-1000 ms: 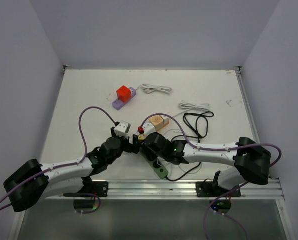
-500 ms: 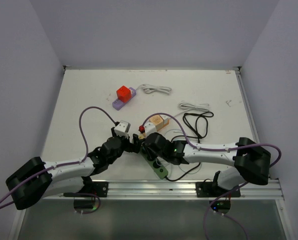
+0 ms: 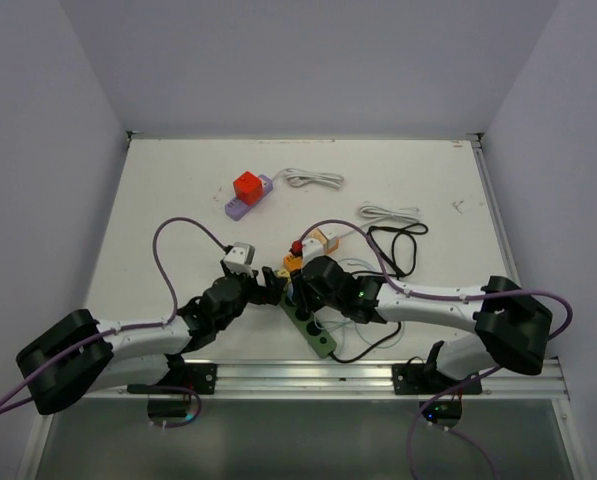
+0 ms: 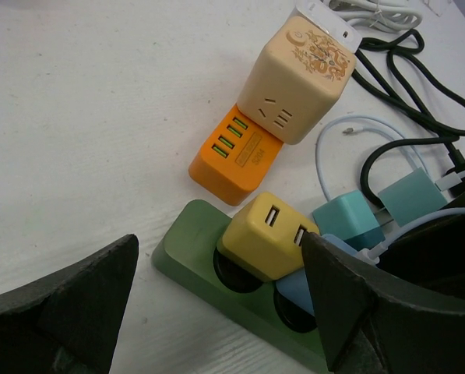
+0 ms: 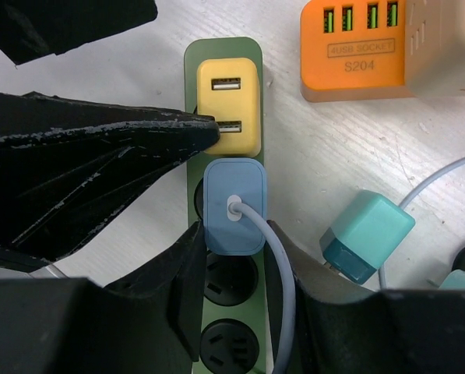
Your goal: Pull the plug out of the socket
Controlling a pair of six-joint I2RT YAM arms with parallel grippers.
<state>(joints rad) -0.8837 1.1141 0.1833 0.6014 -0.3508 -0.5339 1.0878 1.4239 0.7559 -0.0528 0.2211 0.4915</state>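
Right wrist view: right tool is clamped on the light-blue square plug with the white cable, fingers tight against its 9 and 3 o'clock sides. The plug still sits in the dark-green plastic power strip, in the socket right at 6 o'clock of the yellow cube USB charger. This view also shows one left finger tip touching the charger's 9 o'clock side. Left wrist view shows that contact too. It shows the left tool spread wide, holding nothing, straddling the charger end of the strip, with the orange USB block and the cream cube on it just beyond at 12 o'clock. Top view hides both grips under the wrists, strip near 6 o'clock on the white bench. Versus a second ago: right tool has closed up, left one is unchanged, and the orange block has stayed put.
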